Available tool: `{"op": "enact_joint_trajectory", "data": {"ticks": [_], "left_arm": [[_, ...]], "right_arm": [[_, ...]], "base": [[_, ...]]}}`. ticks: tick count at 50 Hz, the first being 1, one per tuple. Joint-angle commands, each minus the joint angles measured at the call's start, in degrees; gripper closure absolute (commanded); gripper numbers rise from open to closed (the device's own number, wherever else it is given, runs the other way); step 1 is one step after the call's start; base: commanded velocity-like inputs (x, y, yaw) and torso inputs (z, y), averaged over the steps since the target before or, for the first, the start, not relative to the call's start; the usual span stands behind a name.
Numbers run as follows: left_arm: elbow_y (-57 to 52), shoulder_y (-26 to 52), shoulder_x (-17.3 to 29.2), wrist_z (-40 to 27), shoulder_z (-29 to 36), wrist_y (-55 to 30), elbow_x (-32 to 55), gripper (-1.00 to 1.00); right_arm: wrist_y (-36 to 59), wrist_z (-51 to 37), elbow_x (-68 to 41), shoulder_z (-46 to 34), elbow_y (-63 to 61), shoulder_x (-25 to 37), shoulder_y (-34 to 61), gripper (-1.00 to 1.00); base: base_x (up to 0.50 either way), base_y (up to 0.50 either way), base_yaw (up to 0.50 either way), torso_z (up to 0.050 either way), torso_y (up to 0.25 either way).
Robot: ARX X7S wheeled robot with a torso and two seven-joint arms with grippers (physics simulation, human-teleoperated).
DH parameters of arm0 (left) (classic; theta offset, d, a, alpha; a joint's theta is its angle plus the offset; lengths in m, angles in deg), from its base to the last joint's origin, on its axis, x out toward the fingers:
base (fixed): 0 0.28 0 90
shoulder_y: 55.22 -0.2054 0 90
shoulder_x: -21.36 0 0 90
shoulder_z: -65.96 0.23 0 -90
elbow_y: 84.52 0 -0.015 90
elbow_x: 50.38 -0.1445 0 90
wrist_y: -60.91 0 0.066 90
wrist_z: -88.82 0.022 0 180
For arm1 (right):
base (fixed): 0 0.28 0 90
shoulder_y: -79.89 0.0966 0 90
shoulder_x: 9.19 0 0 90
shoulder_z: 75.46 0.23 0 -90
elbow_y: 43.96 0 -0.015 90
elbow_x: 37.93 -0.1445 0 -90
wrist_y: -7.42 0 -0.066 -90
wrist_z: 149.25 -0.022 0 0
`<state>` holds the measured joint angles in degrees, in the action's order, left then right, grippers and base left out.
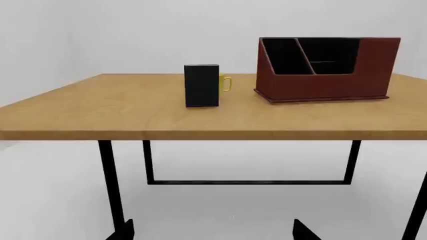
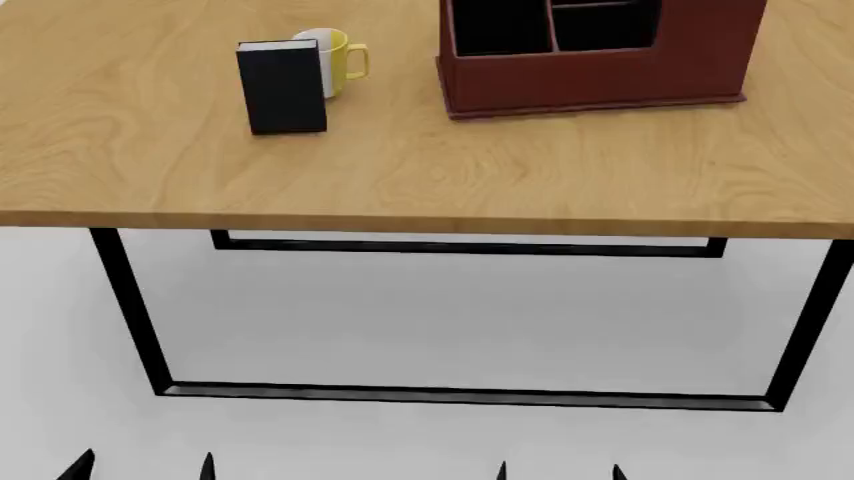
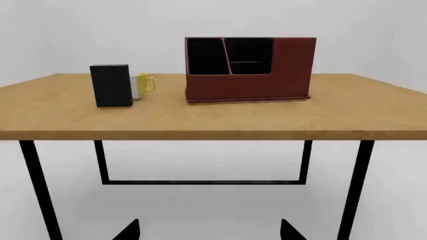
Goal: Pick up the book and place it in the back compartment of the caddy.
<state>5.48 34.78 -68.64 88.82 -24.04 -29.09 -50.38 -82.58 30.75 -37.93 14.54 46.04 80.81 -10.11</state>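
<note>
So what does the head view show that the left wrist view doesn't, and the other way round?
Only the head view shows the mug's white inside, the book's top edge and both grippers' fingertips, left and right. Only the left wrist view shows the caddy's full height with the crossbar, and the back wall. Both show the book standing upright before the mug, on the table.

Book (image 2: 282, 88) stands upright, mug (image 2: 338, 57) tucked just behind it, blocking the far side. Bare tabletop (image 2: 400, 170) in front; an open gap separates book from caddy (image 2: 594, 75).
</note>
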Motion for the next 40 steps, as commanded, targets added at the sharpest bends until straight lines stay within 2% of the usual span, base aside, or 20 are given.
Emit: {"op": "enact_joint_trajectory", "data": {"ticks": [1,17,40], "left_arm": [[-0.22,0.0,0.81,-0.95,0.95,-0.2,0.81,-1.0],[2.48,0.74,3.21,-2.12,4.28,2.73,4.22,-1.0],[-1.45,-0.31,5.13,-2.71,6.6,1.18,7.36,-1.0]], "right_arm": [[0.07,-0.78,-0.61,-0.78,-0.07,0.61,0.01,-1.0],[-0.95,-3.5,-3.44,-3.81,1.22,3.04,0.62,-1.0],[-0.14,-5.52,-5.38,-5.99,-1.18,4.75,0.16,-1.0]], "base": [[0.0,0.0,0.0,0.0,0.0],[0.0,0.0,0.0,0.002,0.0],[0.0,0.0,0.0,0.049,0.0]]}}
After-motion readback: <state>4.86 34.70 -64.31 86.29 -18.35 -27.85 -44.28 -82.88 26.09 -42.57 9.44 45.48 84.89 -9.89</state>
